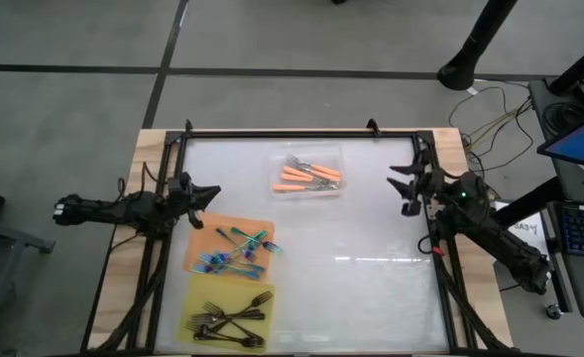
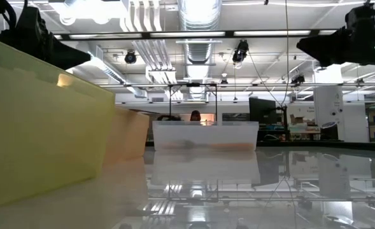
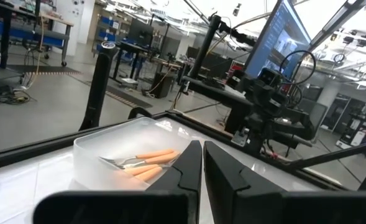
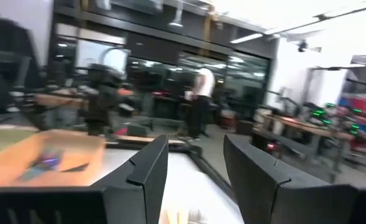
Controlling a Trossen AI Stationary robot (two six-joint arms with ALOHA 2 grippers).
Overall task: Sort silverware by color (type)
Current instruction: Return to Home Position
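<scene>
The table (image 1: 371, 288) is a white, shiny surface inside a wooden border, and behind it there is a big workshop with lamps on the ceiling.

The jaws of the left gripper (image 1: 215, 193) stand almost together, with only a thin slit between them and nothing held. This gripper hangs over the left side of the table, near the far corner of the orange bin (image 1: 200, 243). The jaws of the right gripper (image 1: 401, 190) are clearly apart and also empty. It hangs over the right side, well apart from every container.

The silverware lies in three groups. The orange forks (image 1: 309, 178) lie in the clear tray (image 1: 280, 157) at the far middle of the table. The teal forks (image 1: 240, 248) lie in the orange bin on the left. The black forks (image 1: 230, 319) lie in the yellow bin (image 1: 187, 322), just beside it on the near side. I see no fork loose on the table, so the sorting seems finished.

I judge the forks to be light and stiff, with smooth handles that may slip. In each pile they cross one another, so the tines could hook a neighbour. The best hold is probably across the middle of a handle, because the tines are too thin to grip well.
</scene>
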